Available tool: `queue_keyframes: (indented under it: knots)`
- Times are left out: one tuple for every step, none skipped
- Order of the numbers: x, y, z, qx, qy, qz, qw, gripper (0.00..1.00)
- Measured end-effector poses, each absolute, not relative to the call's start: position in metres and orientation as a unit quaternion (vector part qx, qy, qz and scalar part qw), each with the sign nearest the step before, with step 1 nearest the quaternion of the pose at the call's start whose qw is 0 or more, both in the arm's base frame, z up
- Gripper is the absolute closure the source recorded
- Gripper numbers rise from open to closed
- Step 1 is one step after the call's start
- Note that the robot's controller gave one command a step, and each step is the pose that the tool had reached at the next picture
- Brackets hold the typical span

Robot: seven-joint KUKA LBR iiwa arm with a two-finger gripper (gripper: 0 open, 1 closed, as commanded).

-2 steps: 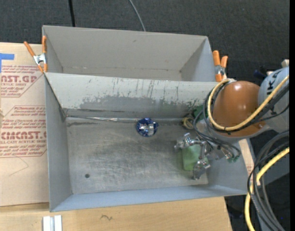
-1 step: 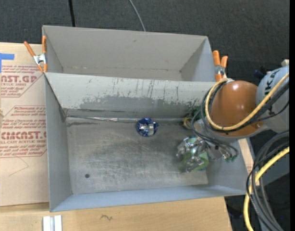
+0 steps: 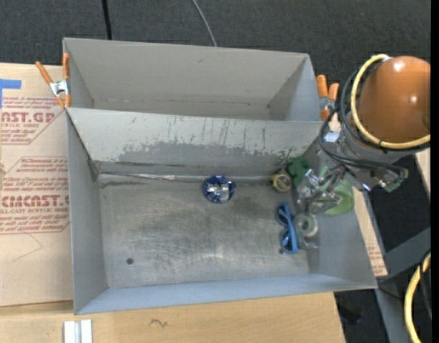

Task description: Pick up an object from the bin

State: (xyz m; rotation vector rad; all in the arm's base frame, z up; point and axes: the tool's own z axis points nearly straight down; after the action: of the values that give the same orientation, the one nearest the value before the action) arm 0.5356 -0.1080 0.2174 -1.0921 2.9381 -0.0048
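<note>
Overhead view of the grey metal bin (image 3: 191,70), with the arm entering from the right under its rounded orange cover (image 3: 398,98). The claw (image 3: 316,191) hangs low over the right end of the bin floor, close to the right wall; whether it is spread or pressed together cannot be told here.

A small cluster lies around the claw. Just below and left of it is a blue plastic piece (image 3: 286,224) (bent, with loops, its exact kind unclear), and a small grey ring (image 3: 306,226) lies against that piece, directly below the claw. A pale green object (image 3: 341,206) lies just to the claw's right, partly under the wrist. A dark green object (image 3: 299,168) sits just above and left of the claw, and a small brass-coloured ring (image 3: 281,183) lies just left of that, at the foot of the back wall. None of these can be seen gripped.

Well to the claw's left, alone, rests a blue-and-white ball (image 3: 218,189).

The bin floor is dull grey, scuffed and streaked pale, with one dark speck (image 3: 130,261) far to the lower left. Beyond the bin is dark flooring (image 3: 277,6).
</note>
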Motion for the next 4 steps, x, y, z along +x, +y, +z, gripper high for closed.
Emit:
queue_keyframes:
  knots:
    - [0.536, -0.143, 0.117, -0.297, 0.955, 0.009, -0.003, 1.00]
    - [0.538, -0.149, 0.121, -0.296, 0.955, 0.001, 0.001, 0.00]
    - [0.561, -0.123, 0.074, -0.498, 0.867, 0.006, 0.003, 0.00]
    - [0.563, -0.129, 0.076, -0.498, 0.867, 0.000, 0.005, 1.00]
